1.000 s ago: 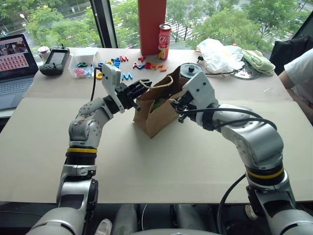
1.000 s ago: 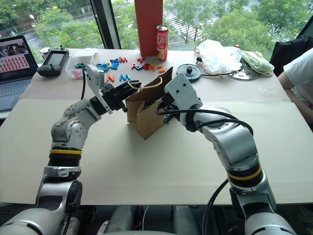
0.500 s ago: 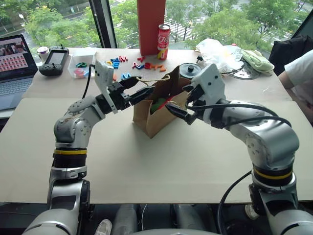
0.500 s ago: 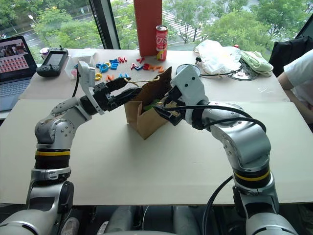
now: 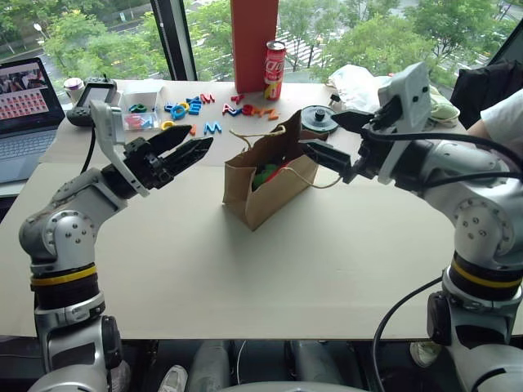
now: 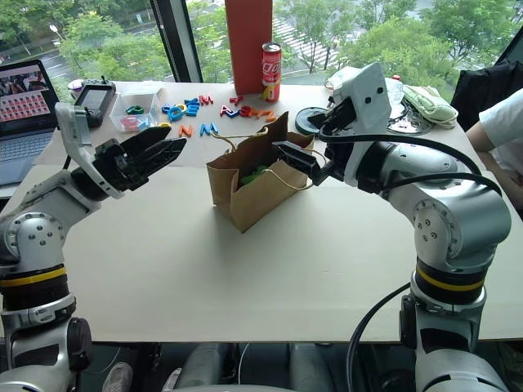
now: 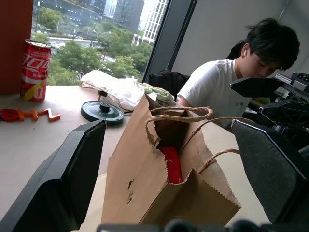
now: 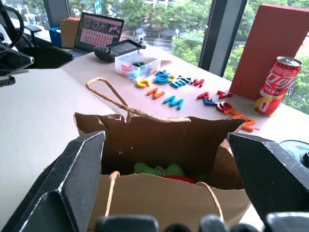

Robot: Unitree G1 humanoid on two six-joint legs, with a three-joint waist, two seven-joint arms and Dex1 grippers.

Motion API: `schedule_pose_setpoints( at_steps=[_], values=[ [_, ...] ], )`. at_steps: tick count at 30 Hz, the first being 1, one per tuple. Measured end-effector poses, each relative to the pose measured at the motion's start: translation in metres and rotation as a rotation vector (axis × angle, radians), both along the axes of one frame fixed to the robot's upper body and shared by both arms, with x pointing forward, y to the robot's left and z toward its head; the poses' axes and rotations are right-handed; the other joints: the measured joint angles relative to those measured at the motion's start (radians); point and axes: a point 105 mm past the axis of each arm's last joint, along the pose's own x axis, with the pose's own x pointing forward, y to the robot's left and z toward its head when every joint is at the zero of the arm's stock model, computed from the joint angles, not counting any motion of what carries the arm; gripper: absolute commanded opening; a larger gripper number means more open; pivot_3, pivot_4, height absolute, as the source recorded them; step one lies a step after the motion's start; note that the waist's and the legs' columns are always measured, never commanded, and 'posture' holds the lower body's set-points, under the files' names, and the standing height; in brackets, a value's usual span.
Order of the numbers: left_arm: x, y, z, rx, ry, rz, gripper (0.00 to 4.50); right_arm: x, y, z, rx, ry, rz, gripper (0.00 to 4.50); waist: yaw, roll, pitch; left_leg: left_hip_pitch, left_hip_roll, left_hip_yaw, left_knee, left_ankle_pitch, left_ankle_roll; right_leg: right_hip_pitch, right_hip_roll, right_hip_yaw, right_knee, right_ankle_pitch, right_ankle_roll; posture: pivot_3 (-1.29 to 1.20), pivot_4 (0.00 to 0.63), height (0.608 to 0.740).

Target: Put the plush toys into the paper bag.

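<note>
The brown paper bag [image 5: 260,189] stands open and upright in the middle of the table, its twine handles [image 5: 255,132] hanging loose. Both plush toys lie inside it: the green one [image 8: 155,168] and, beside it, the red chilli [image 7: 171,163]. My left gripper [image 5: 200,135] hovers open to the left of the bag, clear of it. My right gripper [image 5: 319,131] hangs open above the bag's right edge, also apart from it. Neither holds anything.
Behind the bag lie colourful letters [image 5: 194,106], a clear box [image 5: 139,110], a red can [image 5: 274,69], a tall red box [image 5: 254,41] and a black disc [image 5: 318,118]. A laptop [image 5: 24,114] and controller [image 5: 94,91] sit far left. A plastic bag [image 5: 364,86] and a person [image 5: 502,122] are at the right.
Both grippers opened, let go of the bag's handles and drew back. The left one went left, the right one up and to the right. The bag stays standing.
</note>
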Motion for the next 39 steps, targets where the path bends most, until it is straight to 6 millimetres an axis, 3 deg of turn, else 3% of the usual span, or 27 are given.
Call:
schedule_pose_setpoints(
  at_steps=[2, 9, 13, 21, 24, 28, 33, 39],
  values=[
    [-0.001, 0.002, -0.008, 0.001, 0.027, 0.006, 4.50, -0.002, 0.003, 0.002, 0.006, 0.003, 0.022, 3.77, 0.000, 0.000, 0.000, 0.000, 0.000, 0.000, 0.000, 0.000, 0.000, 0.000, 0.000, 0.000, 0.000, 0.000, 0.000, 0.00, 0.150, 0.739],
    [-0.004, 0.003, -0.021, 0.094, 0.054, -0.013, 4.50, -0.011, 0.015, -0.002, 0.008, 0.026, 0.077, 1.33, 0.000, 0.000, 0.000, 0.001, 0.000, 0.001, -0.001, 0.000, 0.000, 0.000, 0.000, 0.000, 0.000, 0.000, 0.000, 0.00, 0.150, 0.739],
    [-0.005, -0.004, -0.038, 0.167, 0.061, -0.046, 4.50, -0.021, 0.034, -0.018, -0.034, 0.078, 0.166, 0.03, 0.000, 0.000, 0.000, 0.001, 0.000, 0.001, -0.002, 0.000, 0.000, 0.000, 0.000, 0.000, -0.001, 0.000, 0.000, 0.00, 0.150, 0.739],
    [0.000, -0.009, -0.054, 0.259, 0.037, -0.068, 4.50, -0.037, 0.059, -0.082, -0.225, 0.260, 0.279, 0.03, 0.000, 0.000, 0.000, 0.000, 0.000, 0.001, -0.002, 0.000, 0.000, -0.001, 0.000, 0.000, -0.001, 0.000, 0.000, 0.00, 0.150, 0.739],
    [0.000, -0.013, -0.057, 0.286, 0.028, -0.096, 4.50, -0.026, 0.058, -0.094, -0.282, 0.262, 0.225, 0.03, 0.000, 0.000, 0.000, 0.001, 0.000, 0.002, -0.002, 0.000, 0.000, 0.000, 0.000, 0.000, -0.001, 0.000, 0.000, 0.00, 0.150, 0.739],
    [0.002, -0.018, -0.070, 0.335, 0.039, -0.127, 4.50, 0.005, 0.048, -0.116, -0.363, 0.257, 0.073, 0.03, 0.000, 0.000, 0.000, 0.001, 0.000, 0.003, -0.002, 0.000, 0.000, -0.001, 0.000, 0.000, -0.001, 0.000, 0.000, 0.00, 0.150, 0.739],
    [0.006, -0.024, -0.070, 0.367, 0.007, -0.156, 4.50, 0.025, 0.056, -0.108, -0.342, 0.208, 0.013, 0.03, -0.001, 0.000, 0.000, -0.001, 0.000, 0.003, -0.002, 0.000, 0.000, -0.002, 0.001, 0.000, -0.001, 0.000, 0.000, 0.00, 0.150, 0.739],
    [0.016, -0.032, -0.074, 0.375, -0.022, -0.161, 4.50, 0.025, 0.073, -0.102, -0.293, 0.187, 0.037, 0.03, 0.000, 0.000, 0.000, -0.001, 0.000, 0.004, -0.002, 0.000, 0.000, -0.001, 0.000, 0.000, -0.001, 0.000, 0.000, 0.00, 0.150, 0.739]
  ],
)
